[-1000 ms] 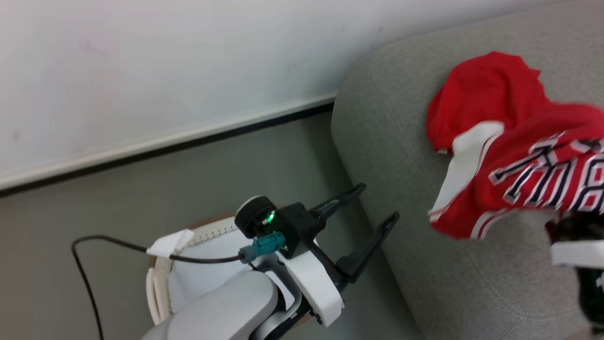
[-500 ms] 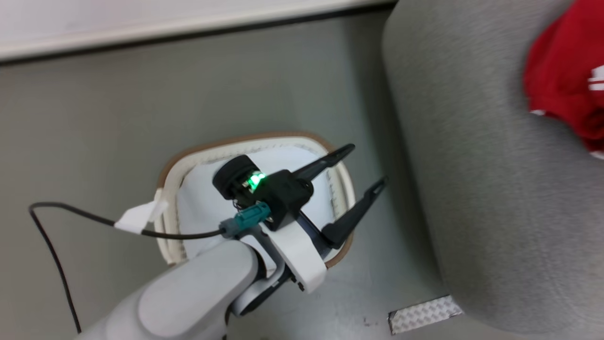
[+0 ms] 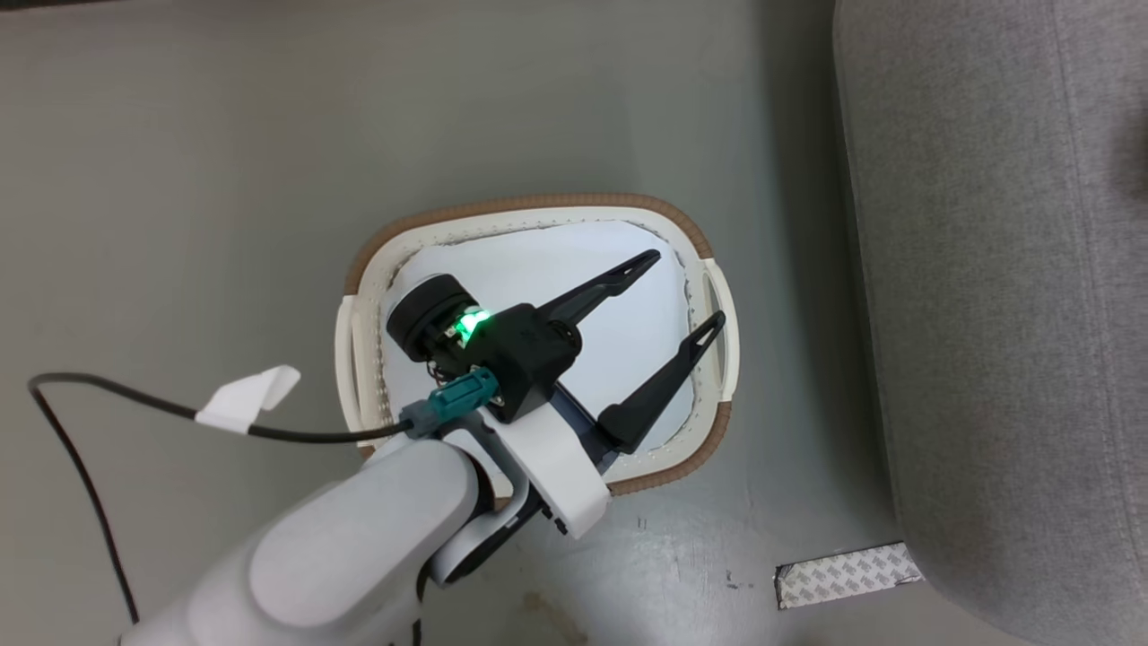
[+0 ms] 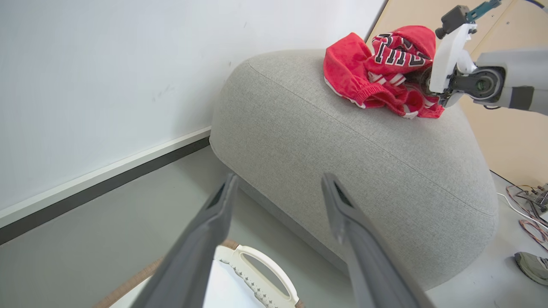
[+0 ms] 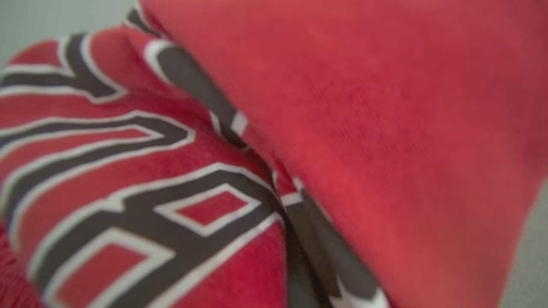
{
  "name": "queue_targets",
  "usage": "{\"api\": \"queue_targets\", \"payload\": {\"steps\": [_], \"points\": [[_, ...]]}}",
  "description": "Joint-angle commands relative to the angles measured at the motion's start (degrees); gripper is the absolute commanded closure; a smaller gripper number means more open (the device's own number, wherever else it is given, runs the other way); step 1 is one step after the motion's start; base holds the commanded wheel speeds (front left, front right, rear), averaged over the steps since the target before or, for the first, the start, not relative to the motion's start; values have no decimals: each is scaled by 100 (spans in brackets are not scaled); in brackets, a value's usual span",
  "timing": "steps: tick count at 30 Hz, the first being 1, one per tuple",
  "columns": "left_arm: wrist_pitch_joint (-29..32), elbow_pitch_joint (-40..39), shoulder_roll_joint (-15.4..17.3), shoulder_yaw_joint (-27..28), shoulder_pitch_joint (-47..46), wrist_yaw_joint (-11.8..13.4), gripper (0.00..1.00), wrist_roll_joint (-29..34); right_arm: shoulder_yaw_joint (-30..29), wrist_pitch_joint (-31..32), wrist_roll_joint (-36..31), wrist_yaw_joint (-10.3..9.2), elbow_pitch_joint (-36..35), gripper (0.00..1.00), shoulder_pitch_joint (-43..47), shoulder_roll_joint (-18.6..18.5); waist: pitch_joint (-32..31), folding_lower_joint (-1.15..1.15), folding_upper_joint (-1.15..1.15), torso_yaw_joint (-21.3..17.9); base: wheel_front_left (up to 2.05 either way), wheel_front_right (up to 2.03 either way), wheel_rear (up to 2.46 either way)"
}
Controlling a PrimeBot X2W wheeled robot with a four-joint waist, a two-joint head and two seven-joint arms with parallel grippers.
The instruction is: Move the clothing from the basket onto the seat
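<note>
— How do the left fingers stand?
— The left gripper (image 3: 686,287) has its two dark fingers wide apart with nothing between them. They hang over the basket (image 3: 538,202), tips pointing toward the seat (image 3: 987,269), and the basket's pale bottom shows beneath them.
— And the other?
— The right gripper (image 4: 424,83) is closed. Its fingers are buried in the clothing (image 4: 359,68), so I cannot tell whether any cloth is pinched between them. The right wrist view sits close on red fabric with black, white-edged lettering.
— Where does the clothing lie?
— In a crumpled red heap on top of the seat, toward its far end, well apart from the basket.
— And the basket itself?
— On the grey floor (image 3: 224,179), near the seat's rounded edge but not touching it. A black cable (image 3: 314,438) with a white tag (image 3: 247,399) runs off the left wrist.
</note>
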Motion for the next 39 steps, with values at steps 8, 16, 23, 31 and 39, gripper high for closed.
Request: {"api": "queue_targets", "payload": {"steps": [8,16,23,31,39], "points": [[-177,207,-49,-27,181,-7,0,-105,1061,571,500,-13,46,0,330,-191,-527,-1,0,-153,0,0,0],[-460,567,-103,35,645,65,0,-375,1892,1201,811,-13,-485,0,969,-527,-1593,-1,0,-270,0,0,0],[-661,707,-91,311,1095,221,0,-653,2000,1448,1045,-13,-1776,0,1624,-790,-2477,-1,0,-238,0,0,0],[-749,672,50,949,1517,503,0,-835,1645,1238,1092,-13,-3461,0,2212,-596,-3257,-1,0,134,0,0,0],[-747,516,297,1853,2232,926,0,-730,1296,707,836,-13,-4243,0,2752,274,-3706,-1,0,641,0,0,0]]}}
